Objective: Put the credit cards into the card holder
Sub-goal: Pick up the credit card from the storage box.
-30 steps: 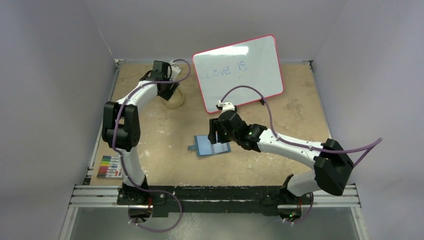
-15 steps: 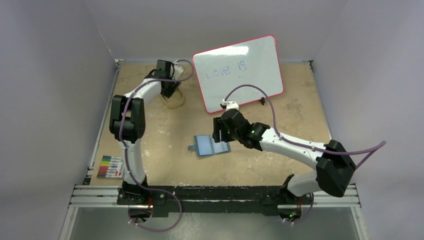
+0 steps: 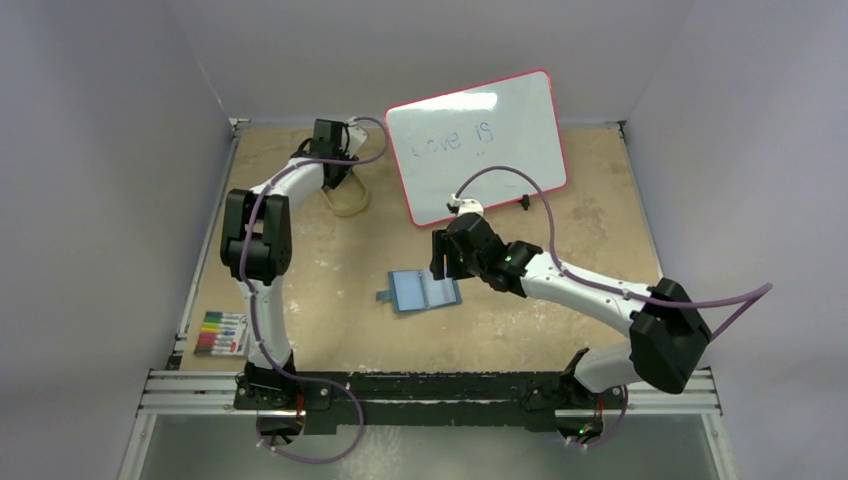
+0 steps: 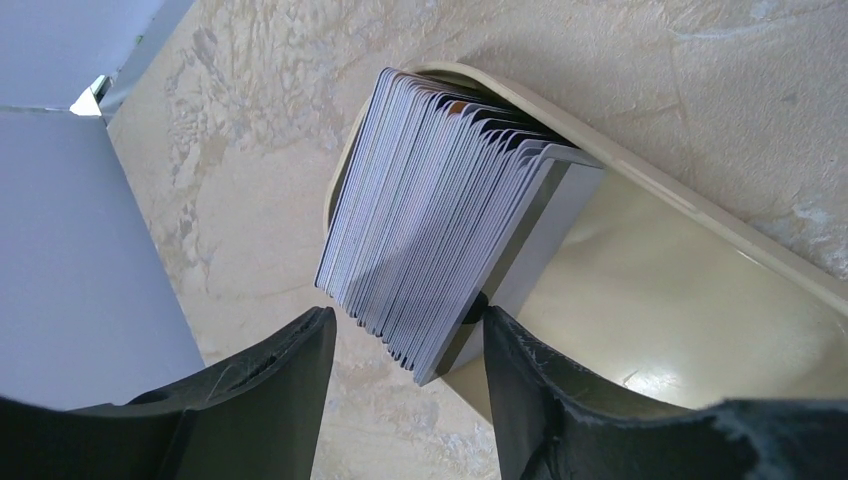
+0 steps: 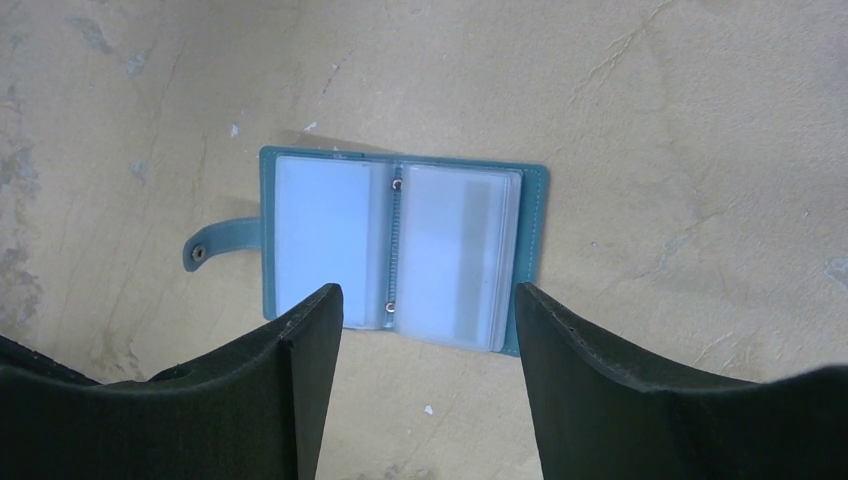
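My left gripper (image 4: pixel 407 315) is at the far left of the table (image 3: pixel 560 220), down at the tan oval tray (image 4: pixel 700 210). The credit cards (image 4: pixel 440 210) stand on edge in that tray as a thick, slightly fanned stack, leaning against its rim. My left jaws are spread on either side of the stack's lower end. One finger (image 4: pixel 520 390) touches the outermost card and the other sits just beside the opposite face, so nothing is pinched.

My right gripper (image 5: pixel 425 300) hangs over the middle of the table with its jaws wide apart and nothing between them. Right below it the teal card holder (image 5: pixel 330 240) lies flat and folded open, with its clear sleeves facing up and its snap tab (image 5: pixel 205 250) sticking out to one side. A grey band shows through the sleeve on the side away from the tab.

A whiteboard (image 3: pixel 475 140) with a red edge lies at the back of the table. A pack of coloured markers (image 3: pixel 220 333) lies near my left base.
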`<action>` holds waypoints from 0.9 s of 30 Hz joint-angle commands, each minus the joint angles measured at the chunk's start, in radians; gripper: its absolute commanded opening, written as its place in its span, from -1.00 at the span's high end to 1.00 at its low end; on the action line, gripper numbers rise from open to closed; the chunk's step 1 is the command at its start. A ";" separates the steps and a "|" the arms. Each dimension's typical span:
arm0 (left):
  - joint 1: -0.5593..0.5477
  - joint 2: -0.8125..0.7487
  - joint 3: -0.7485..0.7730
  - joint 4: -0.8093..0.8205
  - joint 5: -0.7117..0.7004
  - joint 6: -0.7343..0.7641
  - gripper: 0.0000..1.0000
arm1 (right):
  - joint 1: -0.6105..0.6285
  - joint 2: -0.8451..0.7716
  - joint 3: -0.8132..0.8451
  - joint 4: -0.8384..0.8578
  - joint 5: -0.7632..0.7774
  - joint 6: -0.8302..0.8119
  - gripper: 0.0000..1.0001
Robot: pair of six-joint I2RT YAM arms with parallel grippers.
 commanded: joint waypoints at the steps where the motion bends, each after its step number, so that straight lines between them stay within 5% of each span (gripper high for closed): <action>1: 0.007 -0.017 0.016 0.047 -0.002 0.029 -0.05 | -0.006 0.022 0.036 0.013 -0.007 -0.024 -0.32; 10: 0.004 -0.013 0.047 0.010 -0.001 0.024 0.27 | -0.010 0.029 0.034 0.031 -0.033 -0.025 -0.33; 27: -0.021 -0.015 0.100 -0.039 -0.038 0.021 0.47 | -0.013 0.023 0.022 0.042 -0.039 -0.028 -0.33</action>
